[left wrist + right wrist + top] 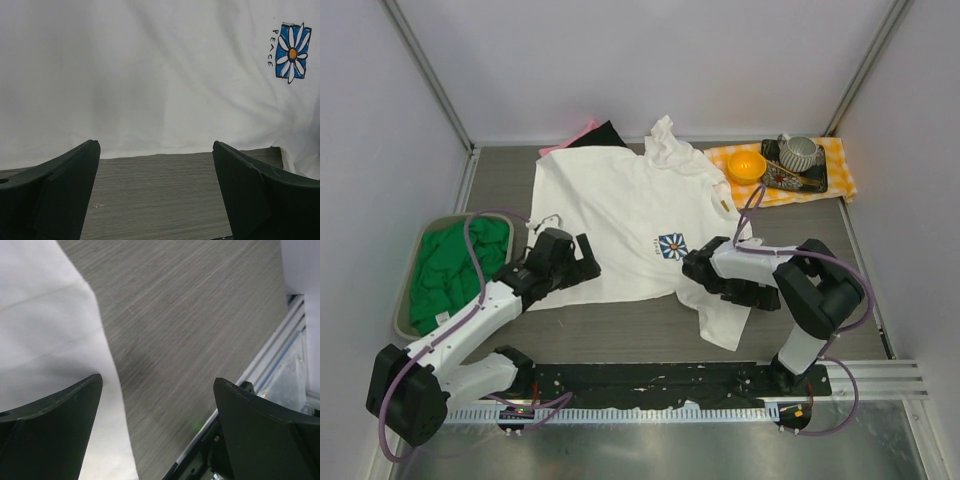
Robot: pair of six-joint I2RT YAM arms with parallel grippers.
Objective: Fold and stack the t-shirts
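Observation:
A white t-shirt [615,210] with a blue daisy print [671,245] lies spread flat on the table. My left gripper [588,264] is open and empty, well above the shirt's near-left hem. In the left wrist view the hem [150,125] runs just beyond my open gripper [155,145], and the print [292,52] shows at top right. My right gripper [693,266] is open and empty at the shirt's near-right part, beside the print. In the right wrist view the gripper [157,379] straddles the shirt's edge [45,325]. A green t-shirt [455,265] lies in a bin. Black [603,134] and pink [570,140] t-shirts lie at the back.
The grey bin [405,290] stands at the left edge. An orange-and-white checked cloth [840,165] at the back right holds an orange bowl [747,165], a cup [798,152] and a dark tray [790,180]. A metal rail [280,355] runs along the near edge.

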